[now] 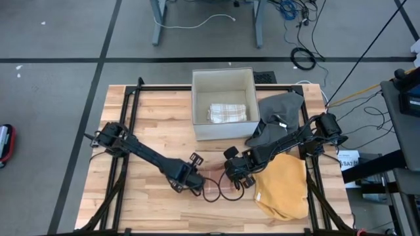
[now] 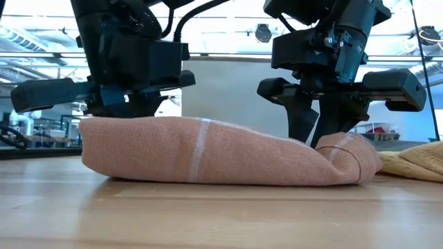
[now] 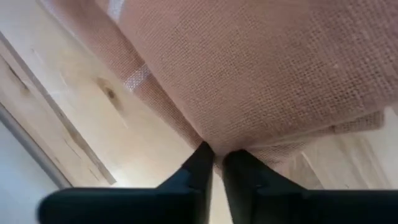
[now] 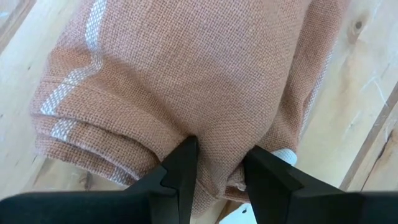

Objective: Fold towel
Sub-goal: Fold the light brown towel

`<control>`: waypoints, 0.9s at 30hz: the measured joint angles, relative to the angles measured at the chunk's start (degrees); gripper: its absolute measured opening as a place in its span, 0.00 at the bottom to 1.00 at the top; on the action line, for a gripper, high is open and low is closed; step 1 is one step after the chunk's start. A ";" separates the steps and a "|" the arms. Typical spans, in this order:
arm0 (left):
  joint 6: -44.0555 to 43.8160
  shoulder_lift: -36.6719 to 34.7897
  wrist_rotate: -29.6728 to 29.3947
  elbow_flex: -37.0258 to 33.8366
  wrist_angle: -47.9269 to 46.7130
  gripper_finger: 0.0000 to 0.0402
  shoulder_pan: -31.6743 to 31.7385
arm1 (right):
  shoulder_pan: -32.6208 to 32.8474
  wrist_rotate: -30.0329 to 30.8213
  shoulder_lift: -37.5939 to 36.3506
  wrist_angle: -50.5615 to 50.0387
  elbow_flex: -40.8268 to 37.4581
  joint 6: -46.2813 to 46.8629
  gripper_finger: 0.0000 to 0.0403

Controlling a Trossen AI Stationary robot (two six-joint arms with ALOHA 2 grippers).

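The pink towel (image 2: 221,159) lies as a soft folded bundle near the front edge of the wooden worktop (image 1: 157,124), between the two arms, with a yellow cloth (image 1: 283,187) just beside it on the right and a white box (image 1: 223,101) further back. The left hand (image 3: 214,163) has its fingers pressed almost together on an edge of the weave, pinching the towel; the right hand (image 4: 217,165) grips a thicker roll of layers at the other end, its fingers held partly apart by the cloth. The fabric looks light, limp and coarse-woven, so it should sag and slide between layers rather than hold a crease; taking it at corners or hemmed edges seems safest
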 joint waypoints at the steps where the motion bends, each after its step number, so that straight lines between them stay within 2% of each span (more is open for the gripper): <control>1: 0.45 0.00 -0.33 0.00 -0.02 0.06 -0.27 | 0.00 0.02 0.00 0.00 0.00 0.15 0.29; 3: 1.53 0.00 -1.29 0.00 -0.43 0.02 -1.00 | 0.00 0.02 0.00 0.00 0.00 0.16 0.29; 7: 1.12 0.00 -2.62 0.02 -2.41 0.01 -2.44 | 0.00 0.02 0.00 0.09 0.00 0.40 0.29; 17: -5.86 -0.02 -6.69 0.11 -9.39 0.00 -6.13 | 0.00 0.14 0.00 0.78 0.07 0.64 0.29; 24: -10.74 -0.04 -2.52 0.11 -8.28 0.00 -5.77 | -0.02 -0.02 0.00 0.61 0.11 0.56 0.29; 27: -13.25 -0.04 -2.12 0.11 -7.87 0.04 -5.64 | 0.00 -1.18 0.00 0.56 0.11 0.17 0.29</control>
